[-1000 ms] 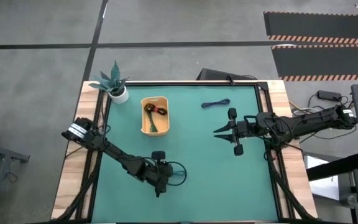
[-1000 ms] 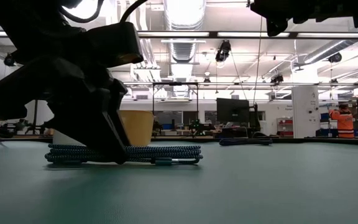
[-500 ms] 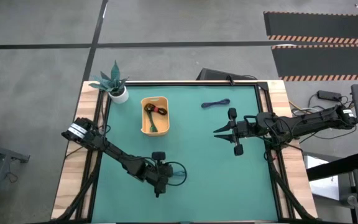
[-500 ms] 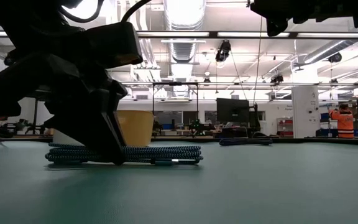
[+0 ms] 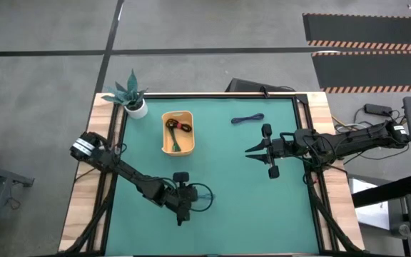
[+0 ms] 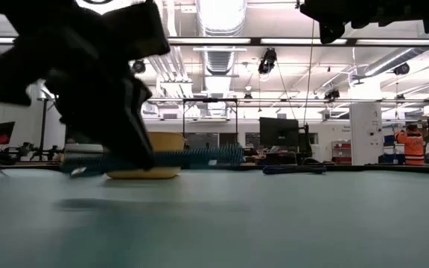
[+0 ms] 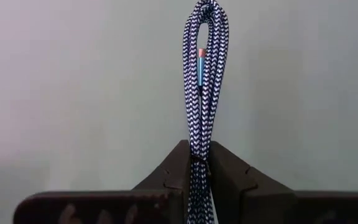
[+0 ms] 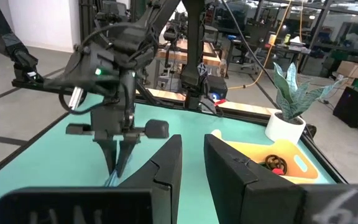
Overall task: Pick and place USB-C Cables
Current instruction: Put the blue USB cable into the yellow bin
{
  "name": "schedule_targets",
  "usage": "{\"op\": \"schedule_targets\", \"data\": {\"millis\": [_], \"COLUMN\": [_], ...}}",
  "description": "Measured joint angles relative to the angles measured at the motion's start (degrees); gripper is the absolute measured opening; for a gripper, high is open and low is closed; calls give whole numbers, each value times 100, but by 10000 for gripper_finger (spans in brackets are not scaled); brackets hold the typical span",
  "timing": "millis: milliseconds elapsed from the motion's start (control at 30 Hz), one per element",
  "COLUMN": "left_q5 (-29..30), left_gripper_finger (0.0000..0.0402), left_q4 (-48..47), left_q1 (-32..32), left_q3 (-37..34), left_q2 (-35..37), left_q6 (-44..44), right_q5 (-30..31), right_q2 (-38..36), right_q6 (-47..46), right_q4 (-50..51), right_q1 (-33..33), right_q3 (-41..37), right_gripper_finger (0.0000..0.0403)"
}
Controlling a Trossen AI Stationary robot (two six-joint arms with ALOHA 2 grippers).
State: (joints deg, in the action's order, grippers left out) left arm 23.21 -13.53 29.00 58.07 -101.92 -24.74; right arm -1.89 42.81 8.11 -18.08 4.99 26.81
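The left gripper (image 5: 185, 205) is pinching the teal-blue cable (image 7: 202, 81) near the table's front edge and holding it clear of the mat, so it looks like the carry step, next needing a swing to the yellow tray (image 5: 168, 148) by the back-left corner. The right gripper (image 5: 255, 151) is hovering with fingers slightly parted. The low view is blurring the bundle, so I'm not making out how it's hanging.
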Motion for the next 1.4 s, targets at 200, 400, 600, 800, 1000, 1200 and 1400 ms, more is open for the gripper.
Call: {"op": "schedule_targets", "data": {"millis": [200, 400, 600, 800, 1000, 1200, 1400], "left_q5": [364, 733, 1041, 1261, 1590, 1623, 1621], "left_gripper_finger": [24, 24, 23, 23, 28, 30, 31], "left_q4": [-167, -350, -517, -711, -1146, -1879, -2047], "left_q1": [-83, -264, -553, -879, -1340, -1761, -2118], "left_q3": [-14, -20, -27, -29, -29, -29, -29], "left_q2": [521, 1108, 1595, 1833, 1882, 1881, 1881], "left_q6": [-8, -34, -47, -51, -645, -1362, -1697], "right_q5": [0, 1, 2, 3, 2, 2, 3], "right_q2": [0, 1, 0, 1, 1, 0, 0], "right_q6": [-3, -5, -10, -4, -5, -3, -1], "right_q4": [7, 15, 19, 26, 28, 30, 30], "right_q1": [0, -2, -2, -2, -2, -2, -2], "right_q3": [0, 0, 0, 0, 0, 0, 0], "right_gripper_finger": [59, 59, 59, 59, 59, 59, 59]}}
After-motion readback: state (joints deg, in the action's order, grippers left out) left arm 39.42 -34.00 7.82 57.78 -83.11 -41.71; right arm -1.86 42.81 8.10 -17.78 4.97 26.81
